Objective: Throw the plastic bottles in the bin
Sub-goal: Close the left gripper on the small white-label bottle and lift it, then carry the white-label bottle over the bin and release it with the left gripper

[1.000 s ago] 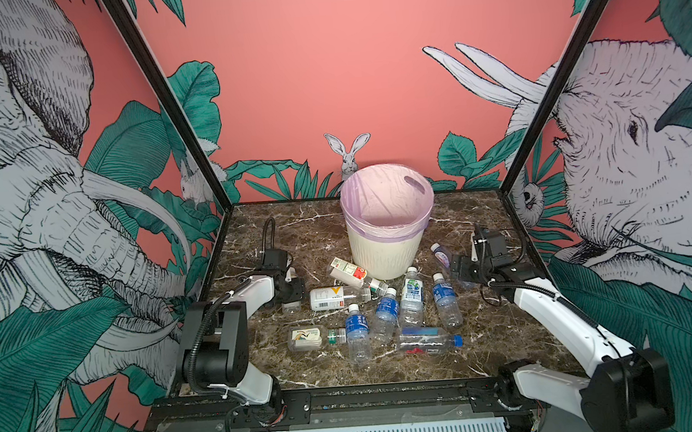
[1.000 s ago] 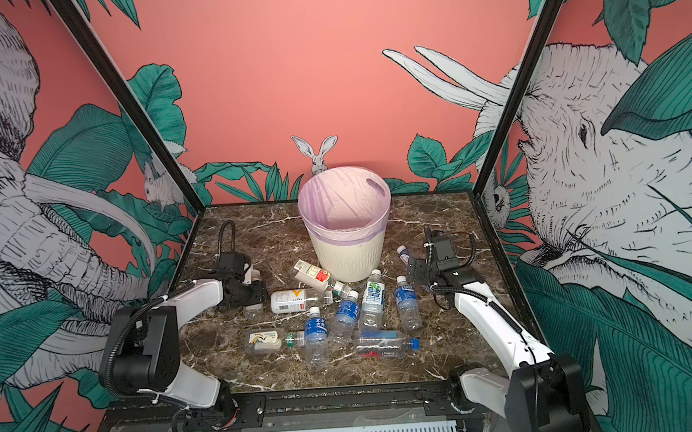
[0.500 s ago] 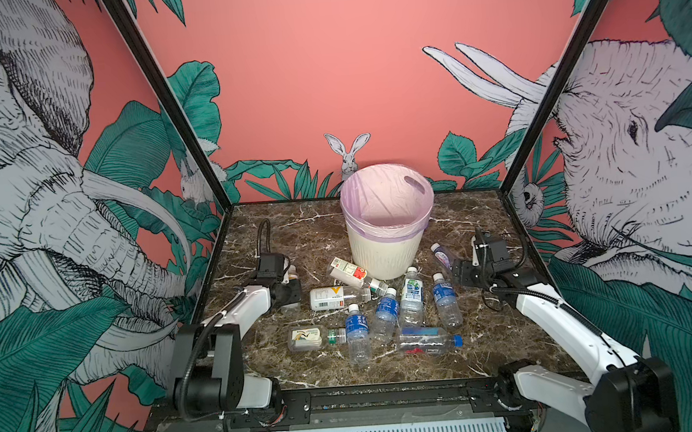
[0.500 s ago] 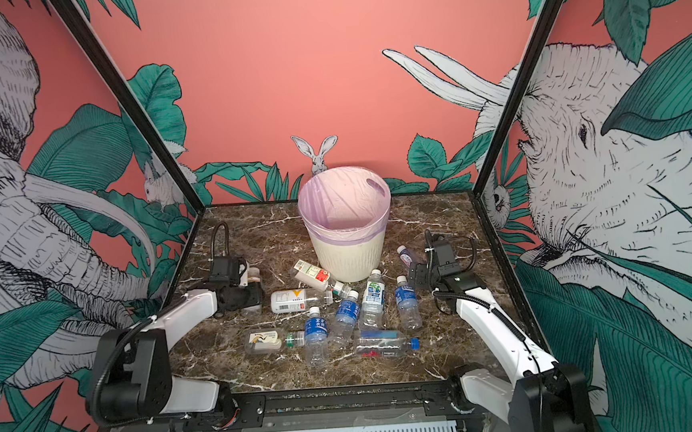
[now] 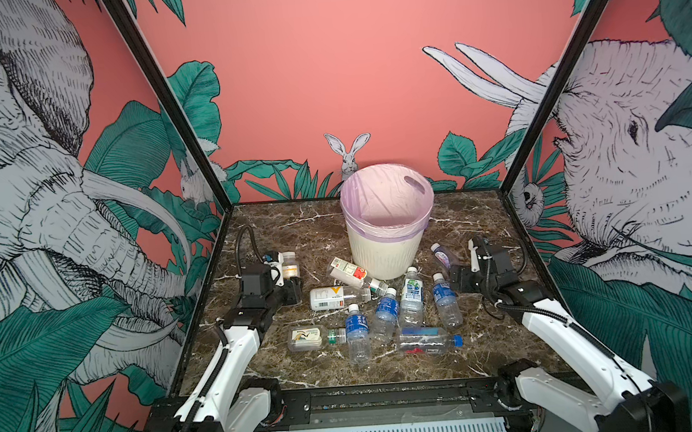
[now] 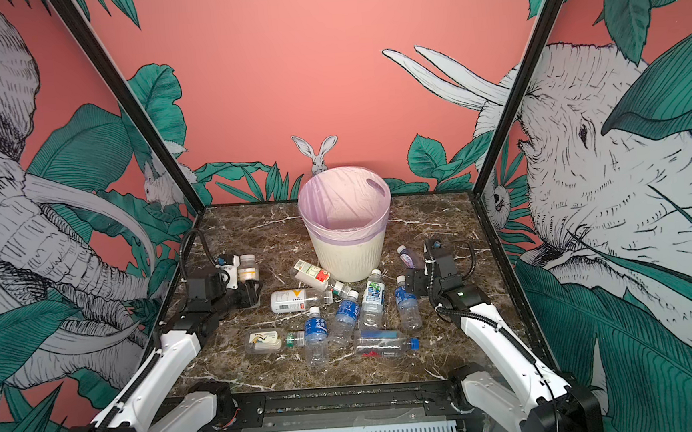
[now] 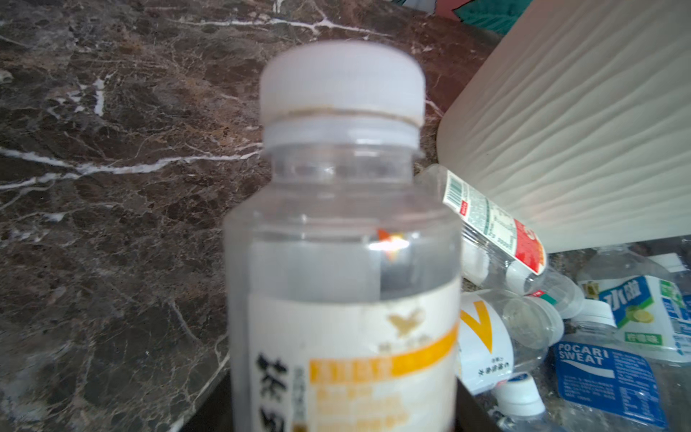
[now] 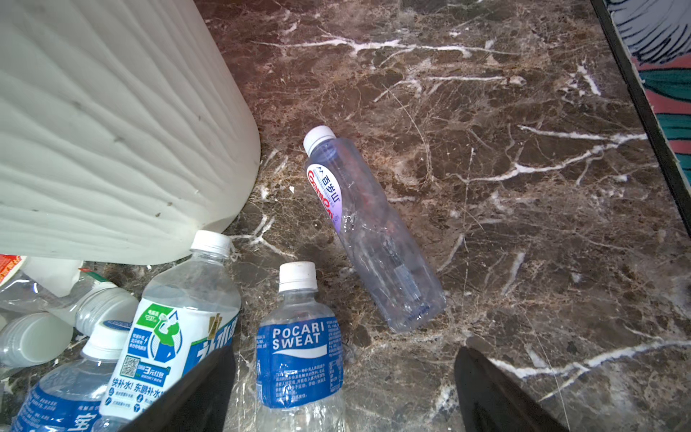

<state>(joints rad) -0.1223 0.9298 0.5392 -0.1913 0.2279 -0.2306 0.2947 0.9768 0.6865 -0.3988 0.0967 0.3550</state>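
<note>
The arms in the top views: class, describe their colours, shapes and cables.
The left arm and right arm have white rounded links with black joints. The left hand and right hand are black and blocky, each beside a small white camera unit. Black ribbed cables loop at the wrists.

Soft even light, blurry close-up bottle

Upright lilac-lined cream bin; clear bottles strewn before it; orange-labelled bottle upright at left.

White-capped clear bottle close up, cream-orange label, ribbed cream bin behind, bottles lying at its base, marble desk
</note>
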